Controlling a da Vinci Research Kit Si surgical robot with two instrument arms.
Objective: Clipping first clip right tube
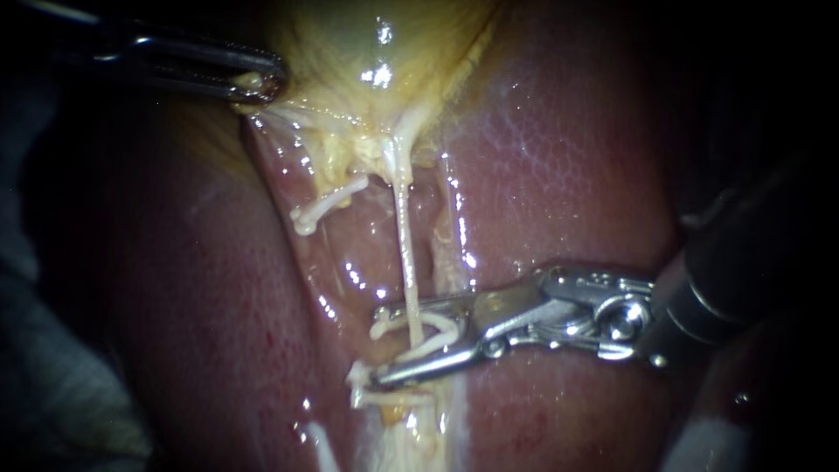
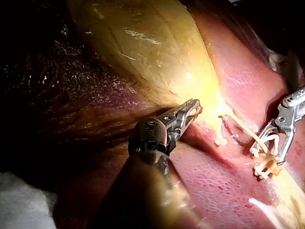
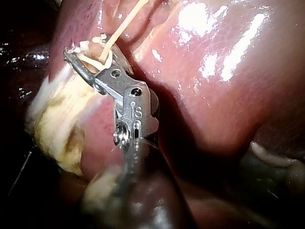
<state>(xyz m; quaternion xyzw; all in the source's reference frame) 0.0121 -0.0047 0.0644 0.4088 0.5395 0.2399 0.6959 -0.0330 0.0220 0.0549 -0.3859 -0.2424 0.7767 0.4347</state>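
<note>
the right tube (image 1: 406, 253), thin, soft, slippery and judged easily torn, is stretched from the gallbladder (image 1: 367, 52) across the liver (image 1: 559, 175). low down it is straddled by an unclosed clip (image 1: 437, 322), held in the parted jaws of the right instrument (image 1: 380, 345). the gallbladder's edge is pinched by the left instrument (image 1: 258, 83).

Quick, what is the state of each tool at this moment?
Left tool: shut on the gallbladder.
Right tool: holding a white clip, set around the tube.
</note>
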